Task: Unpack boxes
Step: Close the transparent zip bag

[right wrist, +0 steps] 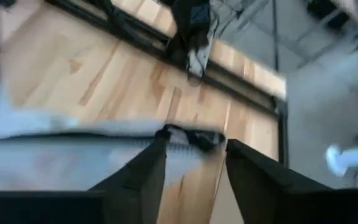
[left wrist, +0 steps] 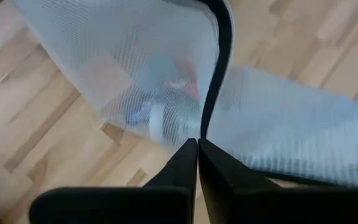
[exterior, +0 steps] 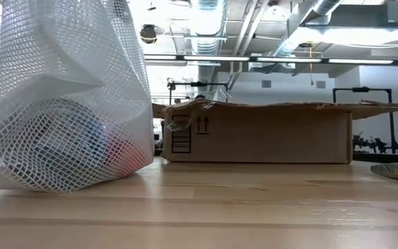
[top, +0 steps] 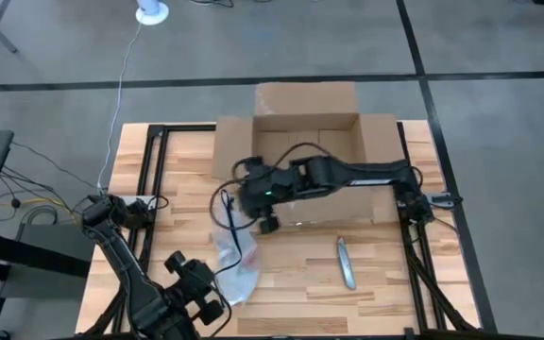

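Cardboard box (top: 305, 142) open at tabletop's far centre | we hold mesh bag (top: 234, 260) with left gripper only: left gripper (left wrist: 197, 152) fingers together on its zip, right gripper (right wrist: 191, 149) fingers apart | next: set bag down clear

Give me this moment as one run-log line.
box: open on table | mesh bag: out, on table in front of the box | right gripper: open at the bag's edge | left gripper: shut, at bag | tool: untouched

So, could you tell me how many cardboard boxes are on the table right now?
1: the open cardboard box sits at the table's far edge, flaps spread, with the right arm reaching across in front of it. Nothing suggests another is hidden.
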Controlling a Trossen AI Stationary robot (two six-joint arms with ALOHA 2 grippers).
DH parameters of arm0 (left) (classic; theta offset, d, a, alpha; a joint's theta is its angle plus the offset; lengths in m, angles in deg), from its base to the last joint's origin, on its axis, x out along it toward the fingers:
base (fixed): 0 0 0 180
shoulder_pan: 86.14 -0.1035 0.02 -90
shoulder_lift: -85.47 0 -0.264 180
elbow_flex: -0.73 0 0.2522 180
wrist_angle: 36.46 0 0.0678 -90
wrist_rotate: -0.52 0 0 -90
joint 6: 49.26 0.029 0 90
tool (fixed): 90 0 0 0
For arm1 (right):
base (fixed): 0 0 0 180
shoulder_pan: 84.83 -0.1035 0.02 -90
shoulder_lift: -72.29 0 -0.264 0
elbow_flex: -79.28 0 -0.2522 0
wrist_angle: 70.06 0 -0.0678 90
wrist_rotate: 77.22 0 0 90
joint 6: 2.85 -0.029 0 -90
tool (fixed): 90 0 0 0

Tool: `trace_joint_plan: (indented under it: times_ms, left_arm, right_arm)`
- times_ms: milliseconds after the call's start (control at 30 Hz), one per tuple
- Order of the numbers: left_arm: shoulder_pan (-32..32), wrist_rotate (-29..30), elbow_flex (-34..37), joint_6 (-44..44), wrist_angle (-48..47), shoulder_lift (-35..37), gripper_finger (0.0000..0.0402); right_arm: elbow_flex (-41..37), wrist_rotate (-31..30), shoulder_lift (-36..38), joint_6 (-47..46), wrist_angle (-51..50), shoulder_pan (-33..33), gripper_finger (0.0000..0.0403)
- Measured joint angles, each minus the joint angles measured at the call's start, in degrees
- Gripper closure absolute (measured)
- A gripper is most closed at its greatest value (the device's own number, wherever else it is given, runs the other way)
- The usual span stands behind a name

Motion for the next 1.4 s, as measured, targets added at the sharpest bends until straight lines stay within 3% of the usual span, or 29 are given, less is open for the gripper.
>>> trace_joint_plan:
  times_ms: [100, 167, 300, 367, 433, 667, 800, 1100, 1233, 1400]
  left_arm:
    - [1.28, 0.1, 0.0, 3.36, -0.05, 1.84, 0.0401]
    - [2.26, 2.22, 0.0, 4.35, -0.02, 3.05, 0.0401]
    - [4.03, 8.6, 0.0, 3.43, -0.05, 5.04, 0.0401]
    - [4.16, 9.12, 0.0, 3.3, 0.03, 5.48, 0.0401]
    - [4.16, 8.85, 0.0, 2.71, 0.04, 5.5, 0.0401]
    - [2.64, 8.52, 0.0, -0.8, 0.02, 5.5, 0.0401]
    - [0.19, 9.53, 0.0, -1.2, 0.02, 5.47, 0.0401]
    - [-2.98, 11.24, 0.27, -1.61, 1.34, 5.47, 0.0401]
    - [-4.19, 14.11, 4.56, -2.67, 8.8, 5.44, 0.0401]
    - [-6.19, 11.56, 9.3, -1.18, 19.12, 5.34, 0.0402]
  right_arm:
    - [-1.92, 3.7, 0.64, -11.01, -12.6, -0.6, 0.0225]
    - [-6.47, 5.48, -0.02, -13.68, -14.65, -1.28, 0.0225]
    - [-18.79, 5.51, -1.27, -14.01, 2.91, -2.62, 0.0231]
    - [-23.55, 5.93, -1.19, -15.01, 14.55, -3.07, 0.0234]
    - [-25.11, 5.9, -1.12, -14.83, 18.82, -3.78, 0.0237]
    - [-20.1, -1.45, 0.32, -9.24, 9.12, -4.3, 0.0247]
    - [-16.01, -5.2, 0.9, -4.84, 12.56, -3.19, 0.0252]
    - [-14.16, -1.38, 0.04, -8.05, 17.41, -0.06, 0.0255]
    - [-14.45, 2.26, -0.05, -8.76, 17.21, -0.02, 0.0255]
    - [-14.45, 2.52, -0.05, -8.47, 20.8, 0.0, 0.0255]
